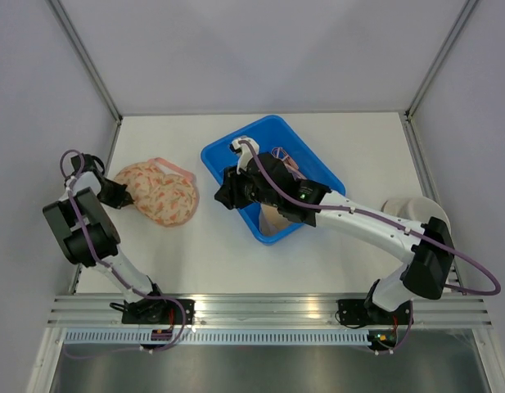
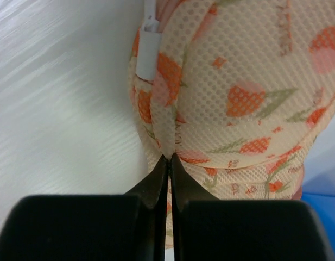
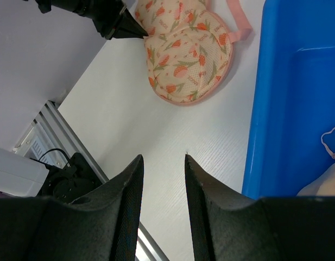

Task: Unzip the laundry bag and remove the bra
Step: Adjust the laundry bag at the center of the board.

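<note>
Left gripper jaws pinched shut on laundry bag edge.
Right gripper jaws gape empty over blue bin, three o'clock of bag.

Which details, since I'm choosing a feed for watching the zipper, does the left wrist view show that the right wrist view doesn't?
Only the left wrist view: the laundry bag mesh up close and a white tab on its side.
Only the right wrist view: more of the bag's outline, the open right tool, and pale cloth in the blue bin.
Both: the bag, the white table, and the left tool closed on the bag's edge. A blue sliver in the left view's corner is probably the bin.
</note>
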### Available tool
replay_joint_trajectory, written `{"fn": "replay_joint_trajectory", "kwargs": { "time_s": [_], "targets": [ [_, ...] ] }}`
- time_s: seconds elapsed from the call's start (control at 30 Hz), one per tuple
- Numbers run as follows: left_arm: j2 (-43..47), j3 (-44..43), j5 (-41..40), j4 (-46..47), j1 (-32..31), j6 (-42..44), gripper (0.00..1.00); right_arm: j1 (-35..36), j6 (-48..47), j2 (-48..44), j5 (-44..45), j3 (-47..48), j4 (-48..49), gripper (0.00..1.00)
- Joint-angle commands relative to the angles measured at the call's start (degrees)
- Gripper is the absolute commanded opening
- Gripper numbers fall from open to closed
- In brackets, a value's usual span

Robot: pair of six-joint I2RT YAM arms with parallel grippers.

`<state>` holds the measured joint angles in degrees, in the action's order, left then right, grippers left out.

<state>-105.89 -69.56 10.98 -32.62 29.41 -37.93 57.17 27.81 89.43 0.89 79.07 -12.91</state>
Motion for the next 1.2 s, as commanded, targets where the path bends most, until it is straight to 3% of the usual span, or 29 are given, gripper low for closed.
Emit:
{"fn": "replay_joint_trajectory", "kwargs": {
  "time_s": [0.0,0.07,0.1,0.17,0.2,0.3,0.4,0.53,0.63,0.77,0.87,1.0,1.17],
  "targets": [
    [11.9,4.24,-8.77,-1.65,1.18,-4.51,0.02,0.49,0.31,-3.12,1.22,-0.84,0.6,0.42],
    [18.13,7.68,-10.72,-1.83,1.18,-5.83,0.02,0.75,0.49,-3.82,1.22,-1.19,0.34,0.42],
    [19.74,8.64,-10.72,-1.92,1.18,-5.75,0.17,0.75,0.57,-4.08,1.14,-1.37,0.34,0.42],
    [23.0,10.49,-10.63,-2.44,1.09,-5.13,0.37,0.93,0.66,-5.4,1.14,-1.98,0.07,0.43],
    [26.22,11.19,-10.28,-2.27,0.92,-5.05,0.52,0.93,0.66,-5.84,1.22,-2.25,-0.01,0.43],
    [31.68,12.34,-9.23,-2.45,-0.49,-2.24,0.6,0.93,0.75,-7.51,1.4,-3.04,-0.28,0.43],
    [35.3,13.31,-10.71,-3.68,-6.54,0.31,0.61,0.93,0.66,-8.65,1.49,-3.74,-0.45,0.43],
    [36.55,15.06,-16.25,-5.87,-20.32,1.37,0.57,0.93,1.28,-8.83,1.14,-4.71,-0.28,0.43],
    [33.13,15.33,-15.82,-7.19,-24.64,3.03,0.53,1.02,1.54,-9.01,0.61,-5.06,-0.45,0.43],
    [31.18,16.21,-16.43,-9.21,-27.65,5.06,0.38,0.93,1.72,-9.8,1.13,-6.2,0.34,0.43],
    [31.18,17.26,-13.98,-9.48,-28.44,6.55,0.16,0.93,1.89,-9.62,1.49,-6.29,-0.01,0.43],
    [30.48,19.37,-11.51,-10.18,-28.71,7.61,0.02,1.02,2.16,-9.27,1.49,-6.65,0.51,0.43],
    [26.79,20.87,-11.25,-9.22,-28.71,7.61,0.02,0.93,1.98,-7.52,1.66,-5.86,0.34,0.43]
  ]
}}
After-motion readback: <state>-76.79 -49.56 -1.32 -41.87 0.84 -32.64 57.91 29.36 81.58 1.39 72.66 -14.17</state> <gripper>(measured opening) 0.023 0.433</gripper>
